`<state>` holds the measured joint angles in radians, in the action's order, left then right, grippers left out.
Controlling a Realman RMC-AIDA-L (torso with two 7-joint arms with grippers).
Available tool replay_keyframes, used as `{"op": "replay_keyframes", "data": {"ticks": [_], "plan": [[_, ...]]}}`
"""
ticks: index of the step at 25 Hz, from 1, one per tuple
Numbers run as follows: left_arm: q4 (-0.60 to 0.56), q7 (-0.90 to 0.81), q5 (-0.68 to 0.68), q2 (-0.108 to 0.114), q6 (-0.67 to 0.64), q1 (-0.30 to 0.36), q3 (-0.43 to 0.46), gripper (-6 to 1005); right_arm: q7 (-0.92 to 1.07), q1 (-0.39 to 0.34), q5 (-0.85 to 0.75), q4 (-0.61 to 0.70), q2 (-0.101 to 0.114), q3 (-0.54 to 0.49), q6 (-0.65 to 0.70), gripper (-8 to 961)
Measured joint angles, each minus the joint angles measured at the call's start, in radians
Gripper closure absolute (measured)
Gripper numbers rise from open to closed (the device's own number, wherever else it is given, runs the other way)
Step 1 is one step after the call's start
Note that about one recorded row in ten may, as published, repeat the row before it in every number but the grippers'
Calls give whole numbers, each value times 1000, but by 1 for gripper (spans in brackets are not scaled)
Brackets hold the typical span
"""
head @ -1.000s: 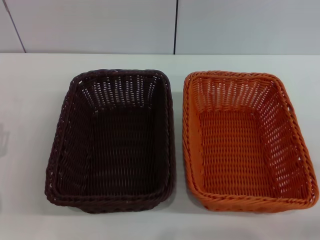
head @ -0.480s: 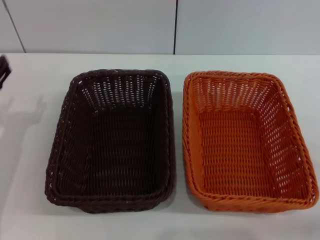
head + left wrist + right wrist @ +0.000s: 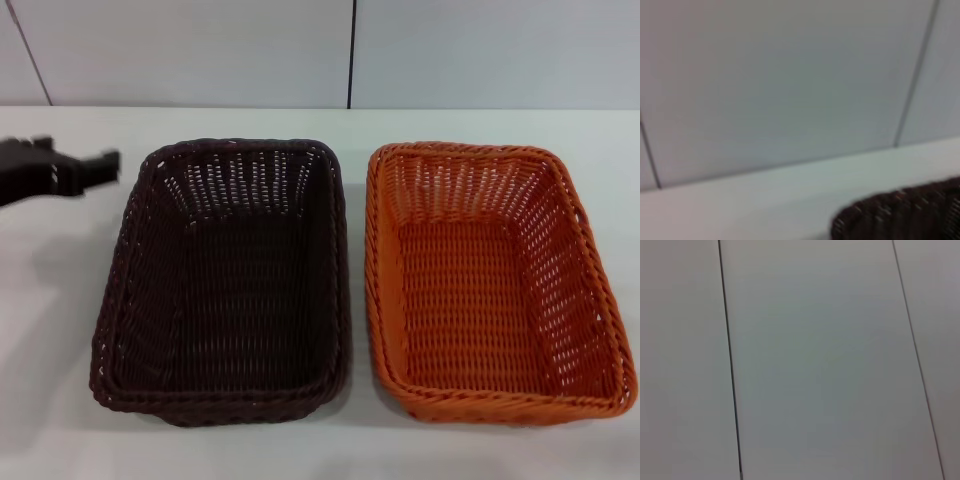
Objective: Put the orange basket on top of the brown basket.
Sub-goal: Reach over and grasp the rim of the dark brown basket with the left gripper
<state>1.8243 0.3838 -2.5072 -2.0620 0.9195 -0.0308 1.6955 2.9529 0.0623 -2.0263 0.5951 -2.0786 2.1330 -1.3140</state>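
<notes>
— Baskets first, nearest the robot: how did they lie?

— Side by side on the white table [image 3: 60, 330], long axes running away from the robot. The brown basket [image 3: 228, 280] sat on the left, the orange basket [image 3: 490, 285] on the right, their inner rims just beside each other, a narrow strip of table between them. Both were empty and upright.

— And farther back?

— The left gripper [image 3: 100, 165] reached in from the left edge, level with the brown basket's far corner and just beside it, apart from the rim. The left wrist view caught only that dark rim [image 3: 900, 215], the table edge and the wall [image 3: 790, 75].

— Were its fingers apart?

— Yes, though it showed only as a dark shape.

— The right gripper?

— Not in sight. Its wrist camera faced bare wall panels.

— So what did the move turn on?

— The orange basket lay to the right of the brown one, on the far side from the left gripper. I judged the right arm the nearer to it, with a sideways carry leftward keeping the long axes parallel.
</notes>
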Motion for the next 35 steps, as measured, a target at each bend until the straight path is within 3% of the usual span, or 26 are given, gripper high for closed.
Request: {"op": "replay_keyframes", "data": {"ticks": [8,13,35], "plan": [[-28,-77,-90,-1,152,-63,-60,227,0,9,0,-19,0,0,13,270],[-102,-128,-185,-1,157,-109,-92,229,0,7,0,-22,0,0,14,270],[-281,-151,-203,2,182,-212,-91,239,0,9,0,-22,0,1,15,269]]}}
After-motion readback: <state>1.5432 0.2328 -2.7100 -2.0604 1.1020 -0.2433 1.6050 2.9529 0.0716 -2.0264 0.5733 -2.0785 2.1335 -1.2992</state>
